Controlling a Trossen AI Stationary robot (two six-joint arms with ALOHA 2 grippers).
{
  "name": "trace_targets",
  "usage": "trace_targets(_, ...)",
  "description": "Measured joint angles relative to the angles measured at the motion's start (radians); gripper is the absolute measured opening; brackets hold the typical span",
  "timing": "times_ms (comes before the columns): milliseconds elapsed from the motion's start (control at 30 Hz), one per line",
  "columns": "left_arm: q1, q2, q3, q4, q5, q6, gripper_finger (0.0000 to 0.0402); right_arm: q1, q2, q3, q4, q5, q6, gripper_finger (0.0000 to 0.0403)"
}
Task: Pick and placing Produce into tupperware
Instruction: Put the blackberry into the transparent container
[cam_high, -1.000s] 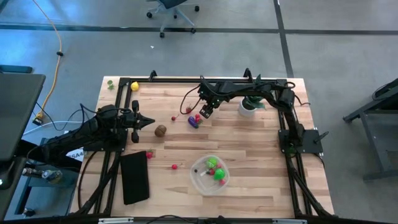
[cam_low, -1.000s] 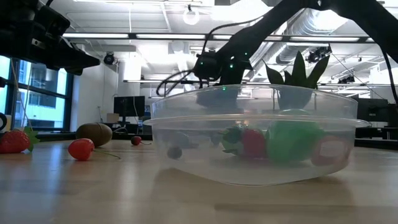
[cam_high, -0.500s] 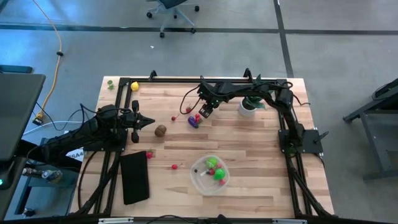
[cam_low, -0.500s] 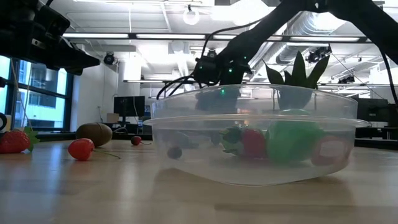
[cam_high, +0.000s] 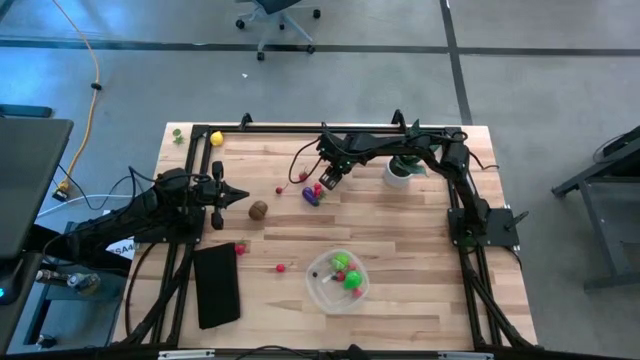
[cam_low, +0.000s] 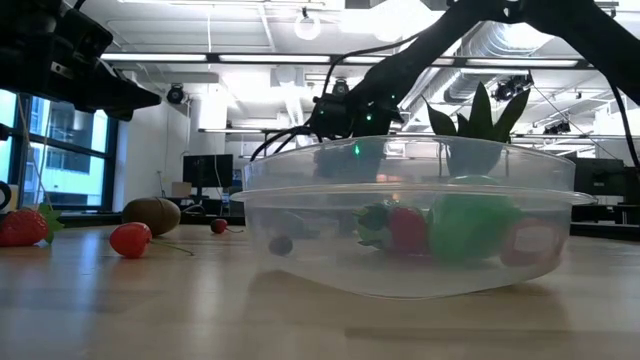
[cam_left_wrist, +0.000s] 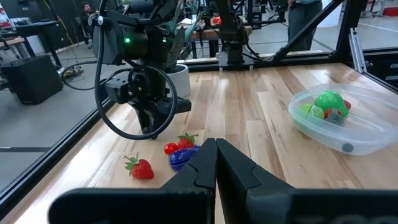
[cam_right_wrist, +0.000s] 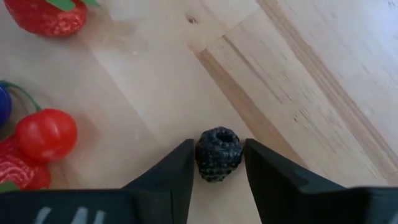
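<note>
My right gripper (cam_high: 327, 182) points down over a cluster of produce at the table's far middle. It is closing on a small black berry (cam_right_wrist: 217, 154). Red strawberries (cam_right_wrist: 46, 15), a red cherry (cam_right_wrist: 45, 134) and a purple piece (cam_high: 310, 197) lie beside it. The clear round tupperware (cam_high: 338, 280) stands near the front edge and holds green and red pieces (cam_low: 440, 225). My left gripper (cam_high: 240, 197) is shut and empty, level above the table's left side, near a brown kiwi (cam_high: 258, 210). My right gripper is closing on the black berry by its two opposite sides (cam_right_wrist: 202, 155) between its two fingers. The fingers come from above, pointing down. The berry is at or just above the wooden table; I cannot tell whether it is lifted clear.
A spiky plant in a white pot (cam_high: 398, 170) stands just right of my right gripper. A flat black rectangle (cam_high: 216, 285) lies at the front left. A strawberry (cam_high: 240, 249) and a cherry (cam_high: 281, 267) lie between it and the tupperware. A yellow piece (cam_high: 216, 139) sits at the far left corner.
</note>
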Motion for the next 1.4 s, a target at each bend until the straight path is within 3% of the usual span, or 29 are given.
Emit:
trace_targets(300, 0.000, 0.000, 0.000, 0.000, 0.000, 0.000, 0.0001, 0.000, 0.001, 0.000, 0.006, -0.002, 0.012, 0.0098)
trace_targets(700, 0.000, 0.000, 0.000, 0.000, 0.000, 0.000, 0.0001, 0.039, -0.031, -0.004, -0.006, 0.018, -0.013, 0.0095)
trace_targets(1000, 0.000, 0.000, 0.000, 0.000, 0.000, 0.000, 0.0001, 0.162, -0.187, -0.004, -0.039, 0.047, -0.054, 0.0094)
trace_targets(1400, 0.000, 0.000, 0.000, 0.000, 0.000, 0.000, 0.0001, 0.433, -0.370, -0.003, -0.092, 0.120, -0.009, 0.0094)
